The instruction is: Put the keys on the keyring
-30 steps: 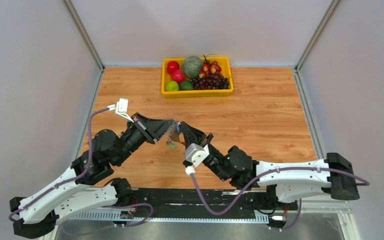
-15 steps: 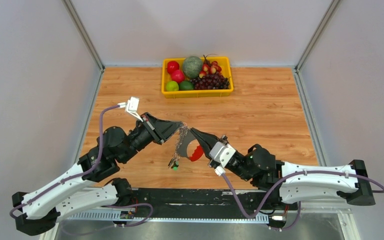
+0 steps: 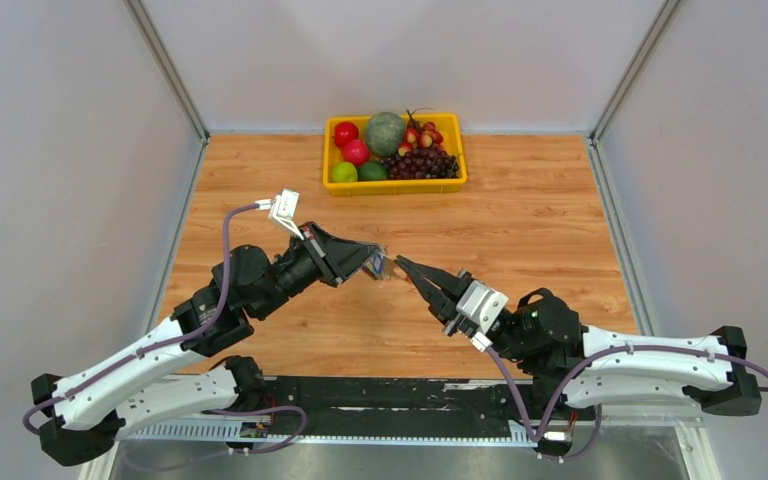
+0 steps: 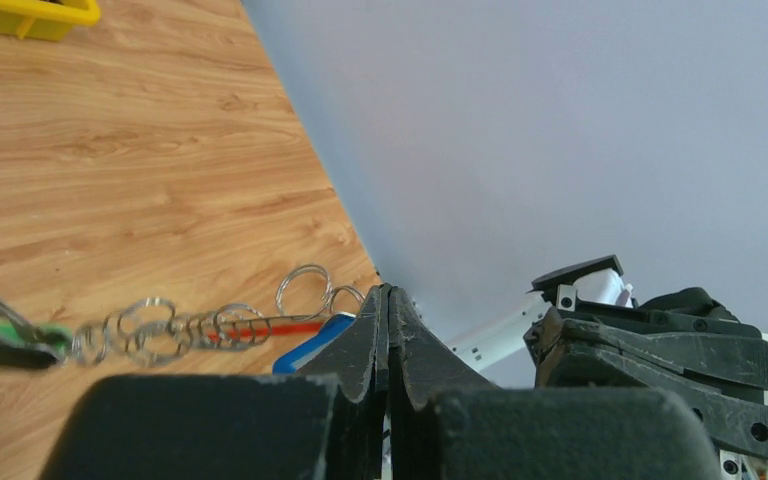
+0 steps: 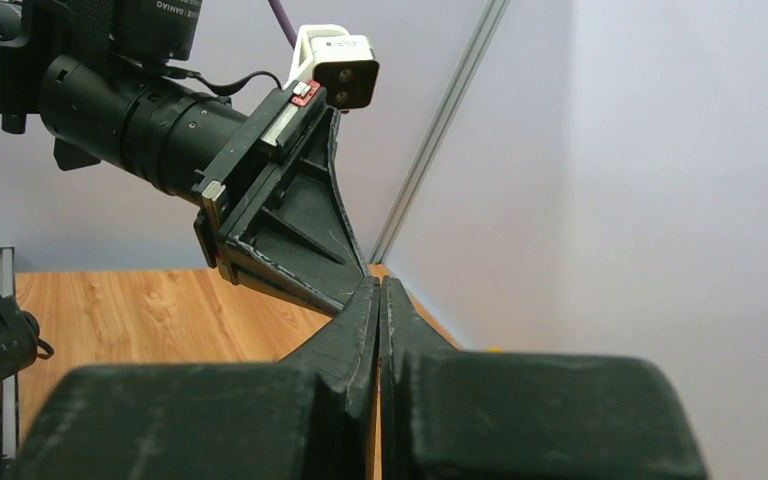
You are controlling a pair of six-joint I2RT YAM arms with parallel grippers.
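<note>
My left gripper (image 3: 377, 255) is shut on the keyring (image 4: 303, 288), a string of thin silver rings that trails from its fingertips (image 4: 388, 290) in the left wrist view. A blue key (image 4: 312, 345) and a red key (image 4: 280, 328) lie along the rings, with a green tag (image 4: 30, 335) at the far end. From the top only a small blue and silver bit (image 3: 386, 266) shows between the tips. I make out no grey charm. My right gripper (image 3: 401, 262) is shut, nothing visible between its jaws (image 5: 378, 282). It points at the left gripper (image 5: 300, 240), just apart.
A yellow basket (image 3: 394, 183) of fruit stands at the back middle of the wooden table (image 3: 540, 230); its corner shows in the left wrist view (image 4: 30, 15). Grey walls close in the left, right and back.
Both arms have shifted to the right. The right gripper has drawn back from the rings. The chain and red key that hung below the tips no longer show from the top.
</note>
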